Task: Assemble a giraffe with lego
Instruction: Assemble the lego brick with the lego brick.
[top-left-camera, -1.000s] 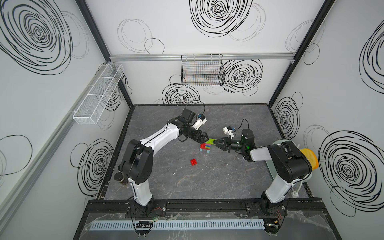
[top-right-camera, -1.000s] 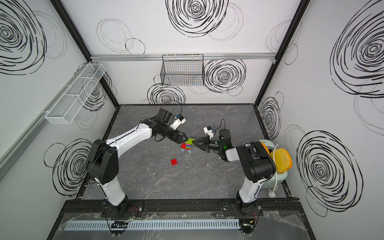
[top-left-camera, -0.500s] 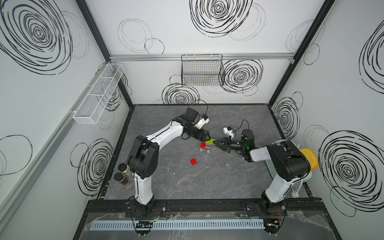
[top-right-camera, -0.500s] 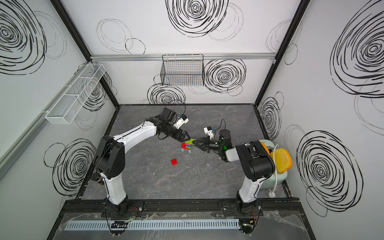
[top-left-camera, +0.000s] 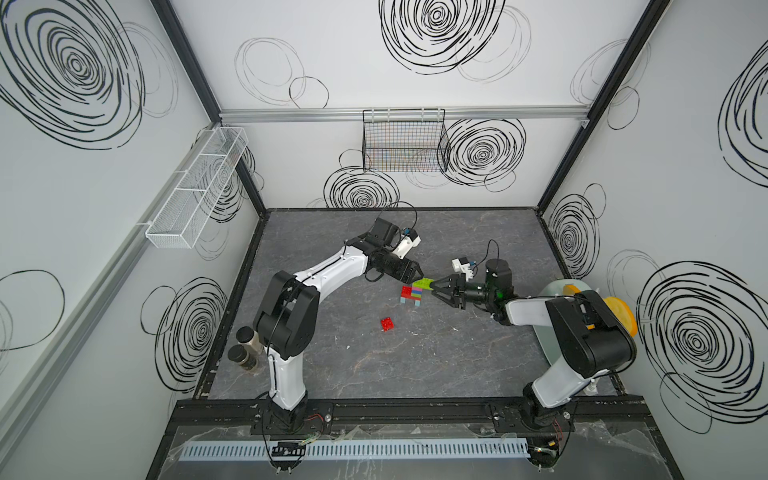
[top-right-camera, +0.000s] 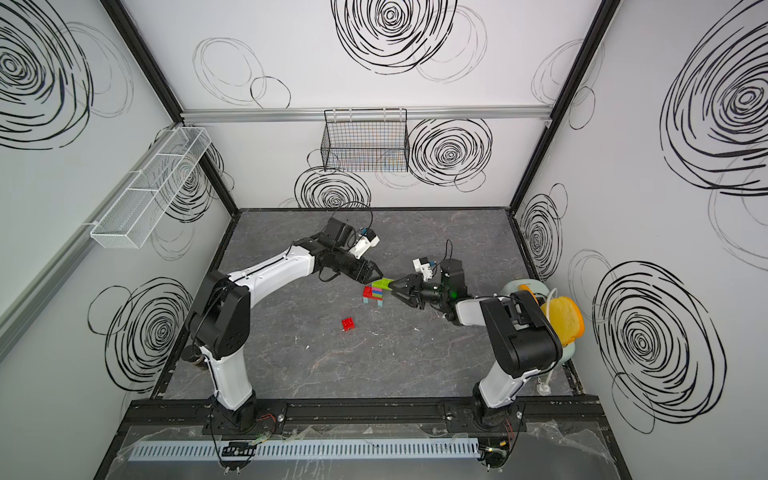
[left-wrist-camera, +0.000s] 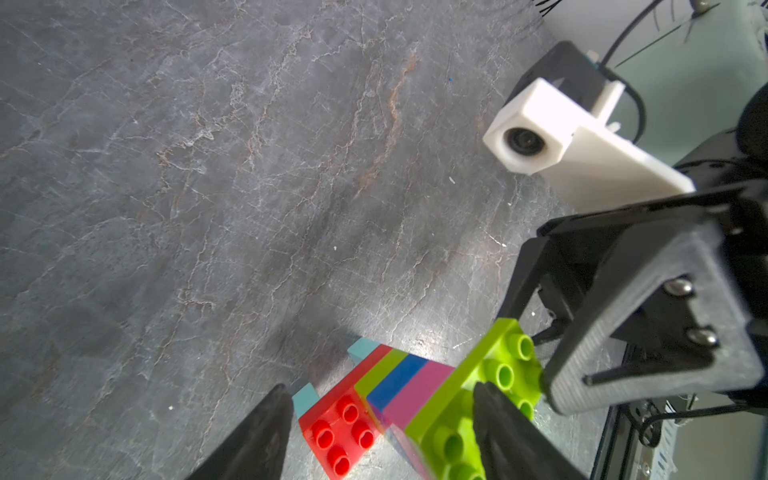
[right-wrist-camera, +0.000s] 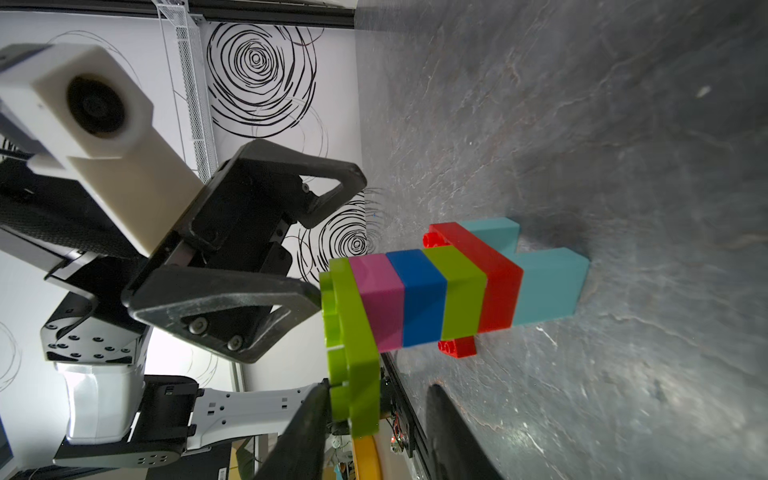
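Right wrist view: giraffe upright on the table. Its lime head brick runs lengthwise toward the right gripper, whose parted jaws flank the brick's end without clamping it. The left gripper, also parted, sits at the head's top. In a top view, a loose red brick lies apart from the giraffe.

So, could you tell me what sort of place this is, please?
Most likely a robotics lab test cell: two robot arms at a grey tabletop, enclosed by white walls printed with black swirls, with a wire basket hung behind.
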